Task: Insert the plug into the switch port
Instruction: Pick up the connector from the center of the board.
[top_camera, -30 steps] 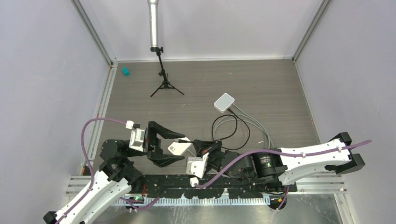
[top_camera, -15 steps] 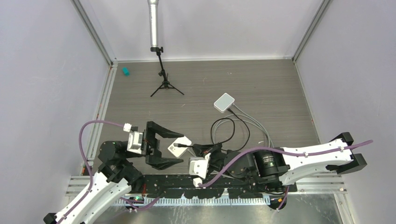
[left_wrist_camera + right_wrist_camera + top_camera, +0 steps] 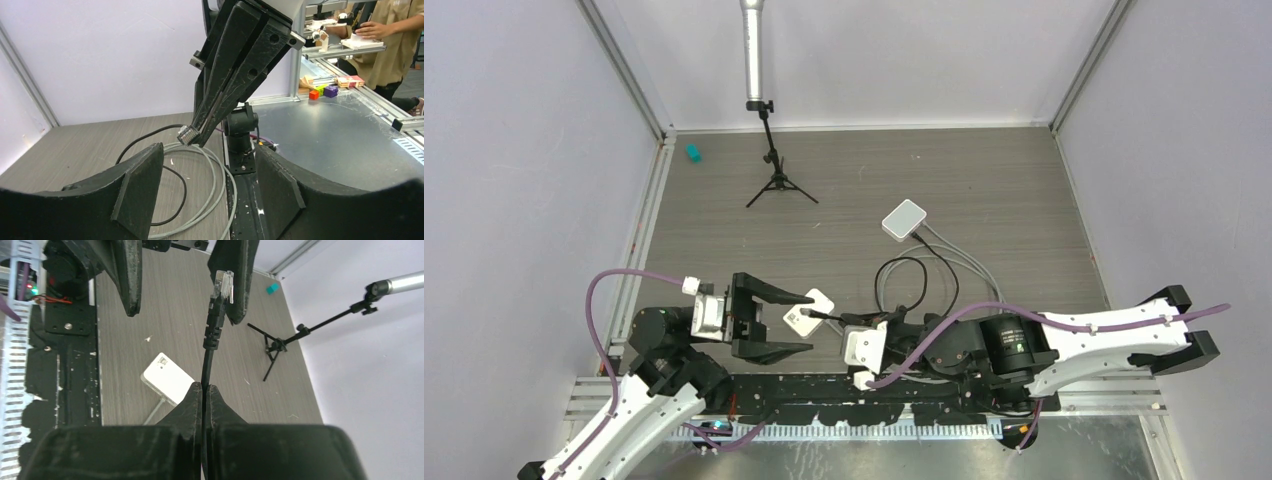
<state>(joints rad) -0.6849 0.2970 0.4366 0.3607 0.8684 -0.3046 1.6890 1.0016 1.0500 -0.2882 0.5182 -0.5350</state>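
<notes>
We see the right gripper (image 3: 204,390) clamped on the plug's (image 3: 223,285) cable (image 3: 206,362); left gripper (image 3: 209,150) gapes wide beside the switch (image 3: 808,312).

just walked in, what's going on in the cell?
The right gripper is shut on a black cable behind its clear RJ45 plug, which sticks out past the fingers towards the left gripper. The left gripper is open and holds nothing. A small white box, probably the switch, lies on the table close to the left gripper. The plug is in the air, not in any port yet.
</notes>
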